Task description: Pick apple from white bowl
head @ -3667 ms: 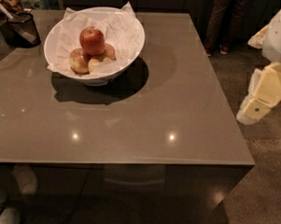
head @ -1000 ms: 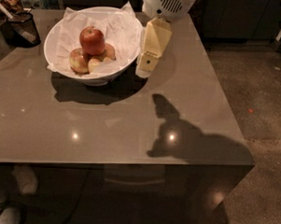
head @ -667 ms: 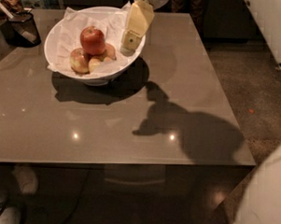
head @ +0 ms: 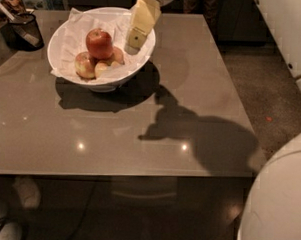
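- The white bowl (head: 130,71) stands on the grey table (head: 64,138), in the far left part of it.
- The apple (head: 99,43), deep red and glossy, lies inside the bowl, a little left of its middle, on top of the other fruit.
- Three smaller pale apples (head: 85,64) lie in the bowl just under and in front of the red one, touching it.
- Crumpled white paper (head: 74,33) lines the bowl and comes over its left rim.
- The gripper (head: 137,38), cream coloured, hangs tilted over the right inner side of the bowl, near the red apple but apart from it.
- The gripper is spread fully open.
- A dark mesh cup (head: 24,31) stands to the left of the bowl, near it.
- A dark shadow of the arm (head: 190,128) falls on the table in front of the bowl, to the right.
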You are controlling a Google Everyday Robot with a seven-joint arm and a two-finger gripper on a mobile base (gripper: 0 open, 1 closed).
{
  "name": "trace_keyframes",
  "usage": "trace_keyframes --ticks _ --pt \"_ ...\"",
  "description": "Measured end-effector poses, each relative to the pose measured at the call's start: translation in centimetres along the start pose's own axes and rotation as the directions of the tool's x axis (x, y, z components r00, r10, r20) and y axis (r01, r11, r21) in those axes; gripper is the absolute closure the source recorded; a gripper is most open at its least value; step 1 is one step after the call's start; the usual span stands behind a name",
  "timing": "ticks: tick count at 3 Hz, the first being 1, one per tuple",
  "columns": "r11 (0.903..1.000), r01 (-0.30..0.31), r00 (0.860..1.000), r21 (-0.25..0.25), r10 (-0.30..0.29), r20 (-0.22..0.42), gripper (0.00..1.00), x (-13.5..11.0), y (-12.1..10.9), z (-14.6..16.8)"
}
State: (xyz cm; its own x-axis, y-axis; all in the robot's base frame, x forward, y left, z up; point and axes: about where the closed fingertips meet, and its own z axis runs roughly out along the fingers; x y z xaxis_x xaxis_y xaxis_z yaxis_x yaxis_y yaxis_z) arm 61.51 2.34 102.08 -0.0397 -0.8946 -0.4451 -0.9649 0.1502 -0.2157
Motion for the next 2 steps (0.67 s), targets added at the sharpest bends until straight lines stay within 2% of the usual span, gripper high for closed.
trace_keyframes --ticks 1,2 --pt "1.0 0.0 1.0 0.0 0.0 0.0 0.0 0.0 0.0 0.0" --pt "0.9994 0.023 1.0 -0.025 -0.023 0.001 0.0 -1.7 -0.3 1.3"
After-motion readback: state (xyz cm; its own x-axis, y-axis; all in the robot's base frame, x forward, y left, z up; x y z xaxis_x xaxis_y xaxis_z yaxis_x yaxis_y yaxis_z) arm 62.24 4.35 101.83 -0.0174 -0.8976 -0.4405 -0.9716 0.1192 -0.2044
